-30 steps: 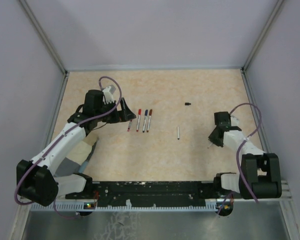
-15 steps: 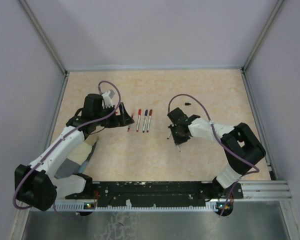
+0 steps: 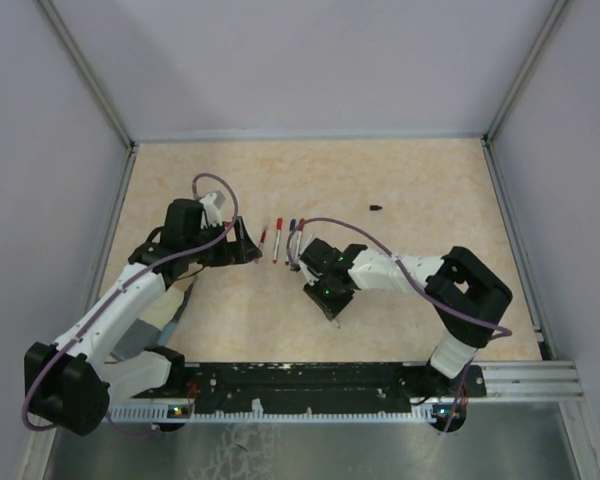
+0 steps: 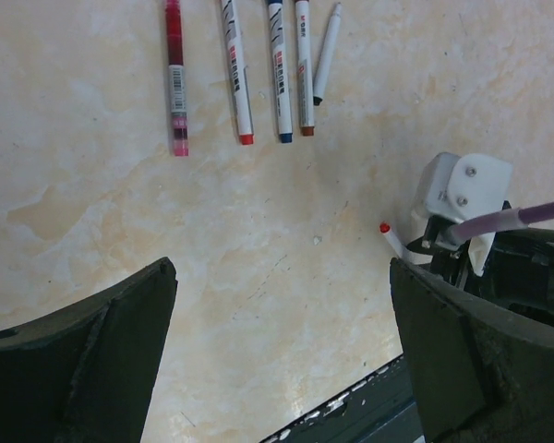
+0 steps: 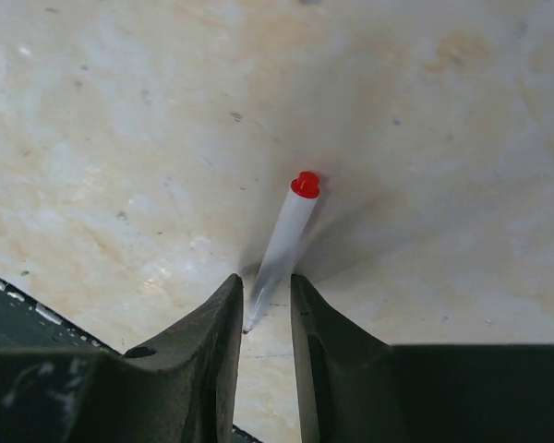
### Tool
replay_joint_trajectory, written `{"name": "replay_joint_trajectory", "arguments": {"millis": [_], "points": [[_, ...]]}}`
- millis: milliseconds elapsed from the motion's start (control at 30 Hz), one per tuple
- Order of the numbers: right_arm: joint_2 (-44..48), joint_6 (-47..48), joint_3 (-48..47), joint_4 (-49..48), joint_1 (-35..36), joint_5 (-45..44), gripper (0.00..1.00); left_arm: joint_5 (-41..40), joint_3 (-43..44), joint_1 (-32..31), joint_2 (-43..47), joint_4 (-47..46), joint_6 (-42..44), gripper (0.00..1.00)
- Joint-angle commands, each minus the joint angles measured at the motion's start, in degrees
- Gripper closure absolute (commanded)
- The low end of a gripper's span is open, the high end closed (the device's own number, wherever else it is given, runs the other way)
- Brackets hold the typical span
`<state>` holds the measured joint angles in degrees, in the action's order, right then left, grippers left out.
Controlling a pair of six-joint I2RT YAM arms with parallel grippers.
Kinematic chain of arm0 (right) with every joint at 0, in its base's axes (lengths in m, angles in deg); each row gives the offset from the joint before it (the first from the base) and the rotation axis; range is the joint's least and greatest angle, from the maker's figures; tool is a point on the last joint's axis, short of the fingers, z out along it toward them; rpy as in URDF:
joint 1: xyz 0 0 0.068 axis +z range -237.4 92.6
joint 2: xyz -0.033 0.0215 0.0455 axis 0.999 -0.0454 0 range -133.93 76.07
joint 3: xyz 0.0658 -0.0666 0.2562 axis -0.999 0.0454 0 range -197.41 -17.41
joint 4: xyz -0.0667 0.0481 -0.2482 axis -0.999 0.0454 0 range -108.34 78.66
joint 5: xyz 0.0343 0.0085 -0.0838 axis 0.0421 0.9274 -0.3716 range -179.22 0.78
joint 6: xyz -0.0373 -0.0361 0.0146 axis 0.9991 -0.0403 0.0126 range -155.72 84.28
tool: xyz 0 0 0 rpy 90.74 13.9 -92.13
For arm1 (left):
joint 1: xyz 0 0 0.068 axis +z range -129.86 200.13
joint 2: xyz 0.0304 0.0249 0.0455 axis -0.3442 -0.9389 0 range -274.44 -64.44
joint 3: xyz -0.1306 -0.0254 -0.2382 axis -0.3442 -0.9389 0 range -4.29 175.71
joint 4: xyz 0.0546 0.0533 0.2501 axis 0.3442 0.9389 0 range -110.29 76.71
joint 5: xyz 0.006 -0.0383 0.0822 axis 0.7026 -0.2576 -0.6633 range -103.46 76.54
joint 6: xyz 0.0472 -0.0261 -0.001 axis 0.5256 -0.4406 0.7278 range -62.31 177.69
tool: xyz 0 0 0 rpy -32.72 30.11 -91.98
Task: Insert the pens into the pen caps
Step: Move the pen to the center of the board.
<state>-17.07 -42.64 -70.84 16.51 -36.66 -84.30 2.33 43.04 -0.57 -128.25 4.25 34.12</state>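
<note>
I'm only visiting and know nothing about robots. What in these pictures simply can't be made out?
Left wrist view: the row of pens runs off the top edge, so their far ends are cut off.
Top view: the black cap is too small to show which end is open.

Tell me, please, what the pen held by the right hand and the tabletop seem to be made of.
The pen in the right hand looks like smooth white plastic, slightly translucent, with a glossy red end. The tabletop looks like semi-matte laminate printed with beige marbling, given its soft sheen; real stone cannot be ruled out.
</note>
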Motion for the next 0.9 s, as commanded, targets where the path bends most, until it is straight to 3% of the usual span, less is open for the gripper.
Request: {"name": "replay_joint_trajectory", "arguments": {"millis": [0,167,433,733,867], "points": [[-5.5,8.2,-4.7,2.7,2.2,1.5,0.70,-1.9,-1.5,0.4,2.8,1.6,0.9,0.00],[-4.5,8.2,-4.7,3.1,2.3,0.5,0.64,-4.0,-2.6,0.4,5.6,2.6,0.8,0.00],[-2.1,0.2,-1.8,2.7,3.4,-2.5,0.63,-2.7,-3.5,0.4,5.5,1.6,1.7,0.00],[18.7,-16.3,3.8,-7.0,3.5,-12.0,0.60,3.3,0.6,0.3,-0.1,-1.4,10.9,0.00],[26.1,-23.5,7.0,-10.0,3.2,-14.9,0.60,7.8,-0.4,-2.4,-1.8,-7.6,12.6,0.00]]}}
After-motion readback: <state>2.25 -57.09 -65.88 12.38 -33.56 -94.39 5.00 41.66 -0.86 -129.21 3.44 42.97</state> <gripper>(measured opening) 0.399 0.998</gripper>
